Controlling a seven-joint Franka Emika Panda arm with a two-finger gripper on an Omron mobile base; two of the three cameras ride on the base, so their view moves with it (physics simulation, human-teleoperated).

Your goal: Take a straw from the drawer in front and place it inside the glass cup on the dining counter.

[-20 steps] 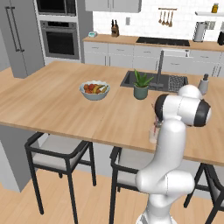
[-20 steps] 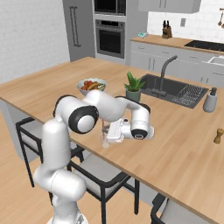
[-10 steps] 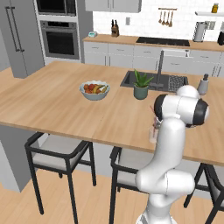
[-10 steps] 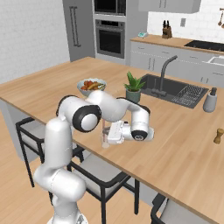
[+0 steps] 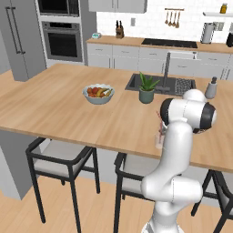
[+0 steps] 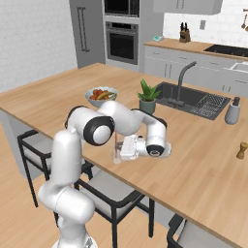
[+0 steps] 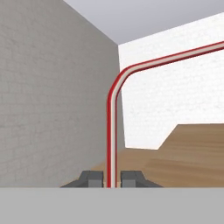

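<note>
My gripper [image 6: 121, 147] lies sideways over the near edge of the dining counter [image 6: 208, 164], slightly open around the straw [image 6: 115, 139]. The straw stands upright, its lower end at the glass cup [image 6: 116, 156] beside the edge. In the hand view the thin red-and-white straw [image 7: 112, 131] rises between the two fingertips [image 7: 89, 178] of my gripper [image 7: 110, 179] and bends off to the right at its top. From the left base view, the cup [image 5: 159, 140] and straw [image 5: 159, 122] peek out left of my arm, on the counter [image 5: 59, 109]. The drawer is out of view.
A bowl of fruit [image 6: 101, 95] and a potted plant [image 6: 147, 98] stand further in on the counter, beside the dark sink [image 6: 191, 99] with its tap. A small bottle [image 6: 240, 150] is at the right. Black-framed stools [image 5: 63, 159] are tucked under the near edge.
The hand has sunk slightly with the straw, towards the cup. The grip has loosened.
</note>
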